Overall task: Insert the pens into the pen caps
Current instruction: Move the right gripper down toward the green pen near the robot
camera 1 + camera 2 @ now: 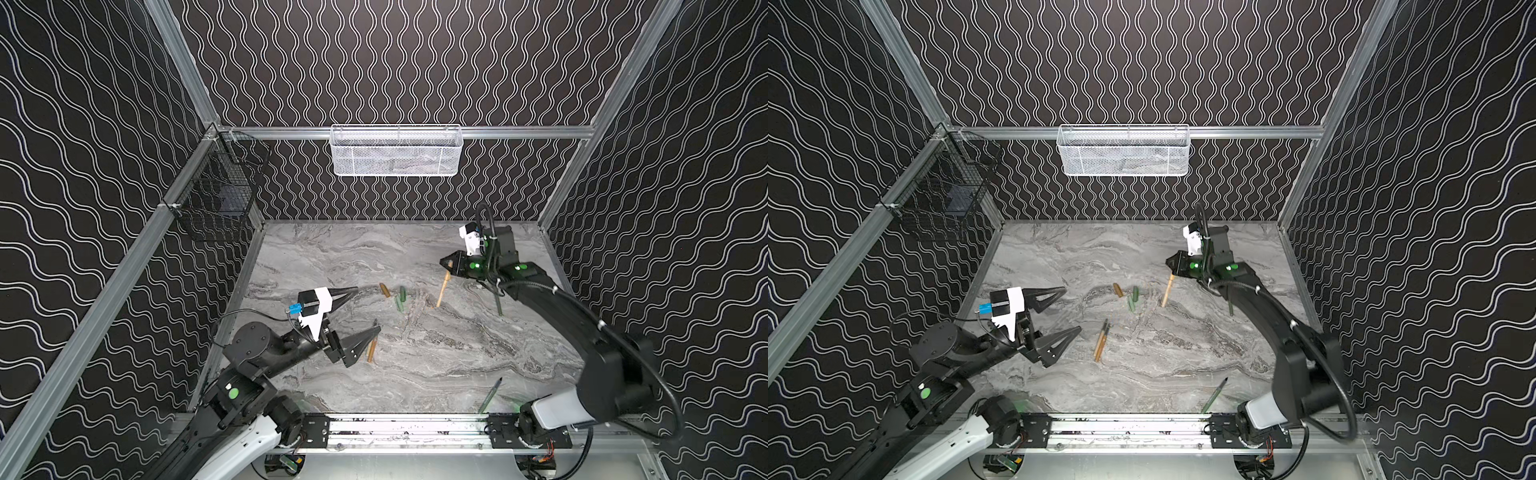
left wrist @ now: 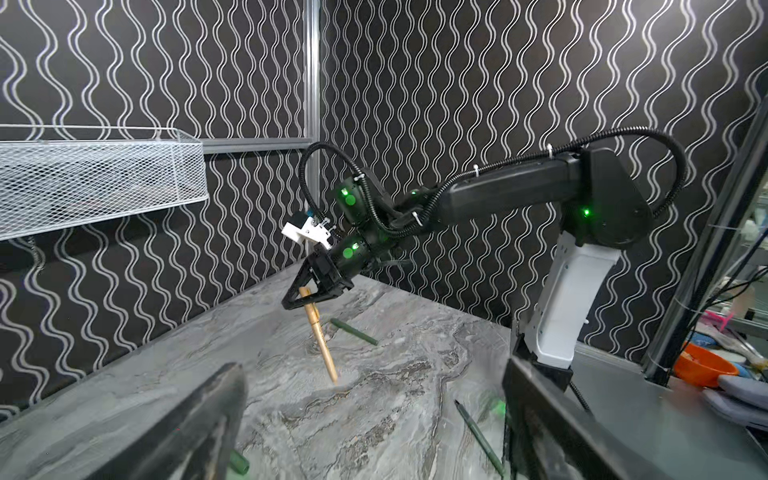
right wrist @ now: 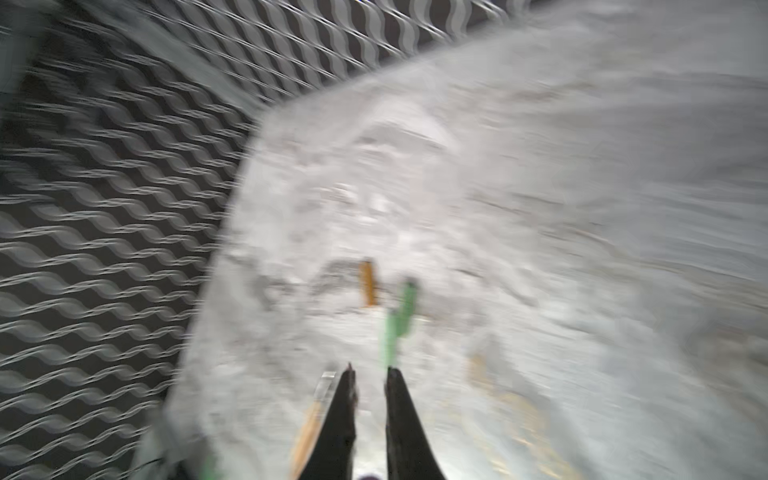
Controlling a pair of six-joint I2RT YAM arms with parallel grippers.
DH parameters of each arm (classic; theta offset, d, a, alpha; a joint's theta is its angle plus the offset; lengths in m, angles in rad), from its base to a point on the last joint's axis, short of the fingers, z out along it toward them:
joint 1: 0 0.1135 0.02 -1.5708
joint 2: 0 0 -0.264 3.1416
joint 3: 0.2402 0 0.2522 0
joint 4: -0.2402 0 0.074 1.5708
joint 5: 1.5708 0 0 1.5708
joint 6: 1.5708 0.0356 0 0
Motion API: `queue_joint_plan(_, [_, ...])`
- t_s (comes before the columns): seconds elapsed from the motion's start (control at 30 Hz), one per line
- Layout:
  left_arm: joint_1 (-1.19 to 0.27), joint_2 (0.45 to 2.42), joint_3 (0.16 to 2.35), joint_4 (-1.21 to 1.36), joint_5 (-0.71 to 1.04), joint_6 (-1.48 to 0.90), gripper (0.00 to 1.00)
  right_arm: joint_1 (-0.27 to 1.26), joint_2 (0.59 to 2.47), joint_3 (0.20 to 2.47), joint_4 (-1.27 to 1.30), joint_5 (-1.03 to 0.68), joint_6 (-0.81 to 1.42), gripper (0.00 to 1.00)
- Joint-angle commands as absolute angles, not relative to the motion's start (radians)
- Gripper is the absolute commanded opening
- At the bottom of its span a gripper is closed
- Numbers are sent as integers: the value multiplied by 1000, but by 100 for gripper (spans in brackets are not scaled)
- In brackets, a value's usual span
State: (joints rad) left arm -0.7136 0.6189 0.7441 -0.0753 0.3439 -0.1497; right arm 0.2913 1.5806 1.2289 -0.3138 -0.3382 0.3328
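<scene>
The right fingers point(image 3: 340, 424) are pinching one tan pen point(image 2: 320, 345), seemingly capped; the left fingers point(image 1: 359, 343) are standing wide, empty. Four other pens point(image 1: 1101, 343) are lying uncapped.

We get clear table point(image 1: 1050, 257) at 11 and 6 o'clock; caps point(image 1: 1132, 305) crowd centre, tan pens point(image 1: 1101, 343) at 8, right arm point(image 1: 1262, 309) with gripped pen point(image 1: 1168, 291) blocks 2-3.

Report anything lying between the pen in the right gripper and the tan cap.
Yes: two green caps lie on the table between the held pen and the tan cap. Nothing else visible there.
</scene>
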Motion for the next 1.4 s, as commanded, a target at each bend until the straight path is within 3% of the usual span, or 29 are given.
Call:
queue_joint_plan(0.0, [-712,594,766,-248,302,-99,99,252,1710,1337,-583,-134,158,0])
queue_joint_plan(0.23, [-712,557,742,-252,286,-107,99,181,1972,1550,-760,70,79,0])
queue_joint_plan(0.4, [-713,594,730,-201,319,-125,99,156,2079,1632,-813,136,39,1])
queue_joint_plan(0.57, [-712,633,727,-173,334,-129,99,146,2128,1655,-826,214,28,7])
queue_joint_plan(0.7, [-712,635,710,-143,337,-139,99,146,2146,1677,-843,241,31,28])
queue_joint_plan(0.83, [-712,645,713,-150,332,-136,99,149,2117,1681,-843,239,40,45])
queue_joint_plan(1.07, [-713,641,712,-162,316,-134,99,202,1993,1605,-799,112,64,50])
queue_joint_plan(1.37, [-712,644,709,-153,306,-133,99,284,1549,1113,-676,81,336,56])
